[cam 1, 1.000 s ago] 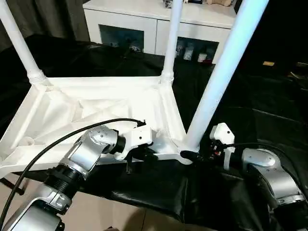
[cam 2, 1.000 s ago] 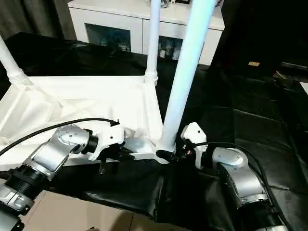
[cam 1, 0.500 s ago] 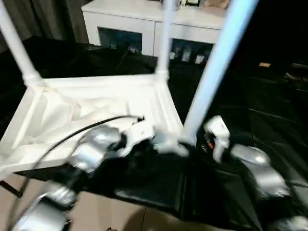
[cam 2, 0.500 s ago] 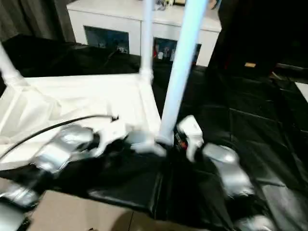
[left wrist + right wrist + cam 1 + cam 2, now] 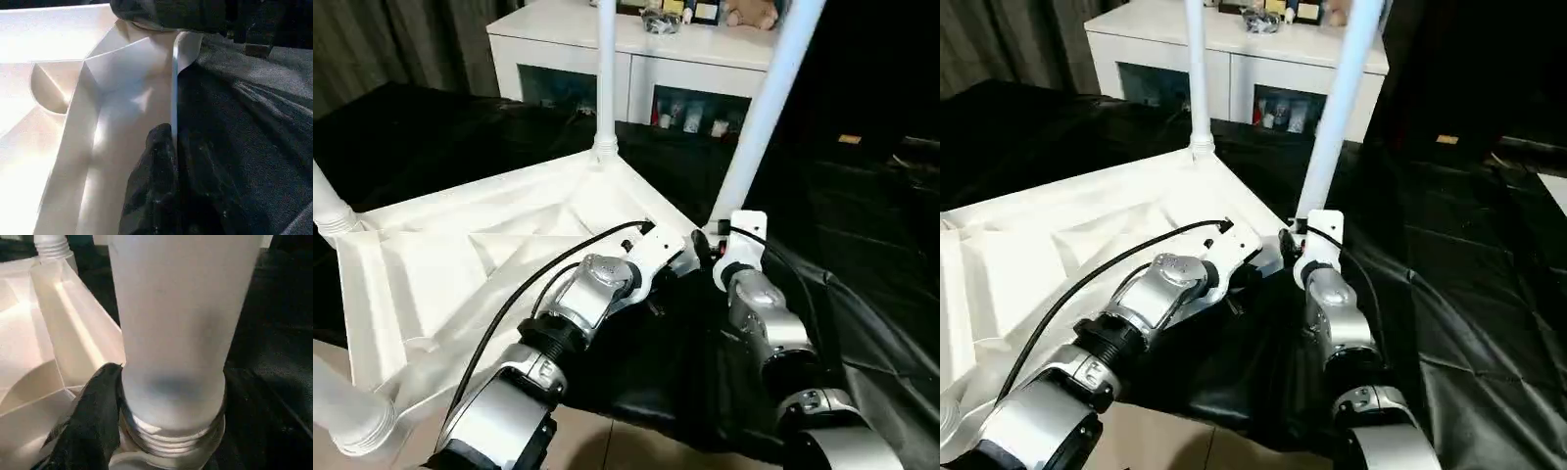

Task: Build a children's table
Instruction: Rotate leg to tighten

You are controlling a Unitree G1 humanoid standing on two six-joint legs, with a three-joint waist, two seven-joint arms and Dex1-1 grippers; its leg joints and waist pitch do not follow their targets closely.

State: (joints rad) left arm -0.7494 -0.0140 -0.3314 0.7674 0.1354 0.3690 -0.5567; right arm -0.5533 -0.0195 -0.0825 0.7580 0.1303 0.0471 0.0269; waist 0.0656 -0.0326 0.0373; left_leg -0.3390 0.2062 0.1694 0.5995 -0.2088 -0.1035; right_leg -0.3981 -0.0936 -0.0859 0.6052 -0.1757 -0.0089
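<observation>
An upturned white children's table [image 5: 460, 264], legs raised, rests on a black sheet [image 5: 862, 225] covering the work surface.

White glass-fronted cabinet [image 5: 636, 64] behind; black sheet [image 5: 862, 245] underneath.

The robot shows 2 silver, rounded forearms with black ribbed collars at the joints, each ending in a white wrist block, the left gripper [image 5: 677, 262] and right gripper [image 5: 705, 245] each having 2 black fingers [image 5: 156, 196], and a black cable looping along the left arm.
</observation>
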